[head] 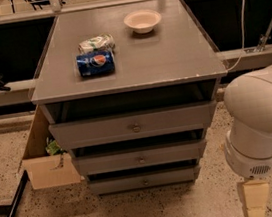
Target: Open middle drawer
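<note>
The robot's pincer, the gripper [254, 201], hangs low near the floor, at about five o'clock in the view, under the big white arm [263, 118]. I cannot tell if it is wide or narrow. It holds nothing and touches nothing.

The middle drawer [182, 152] is at about ten o'clock from the gripper, well apart from it. It sits between the top drawer [94, 131] and the bottom drawer [116, 186]. Its little round knob [141, 159] is in the middle of the grey front.

On the cabinet top [179, 54] are a blue Pepsi can [95, 63], a crumpled can [96, 43] just behind it and a white bowl [143, 20]. A cardboard box [45, 166] stands at nine o'clock from the drawers.

I think the robot is only getting ready to reach. Next, the gripper needs to rise, go to the knob, grab it and pull straight out.
</note>
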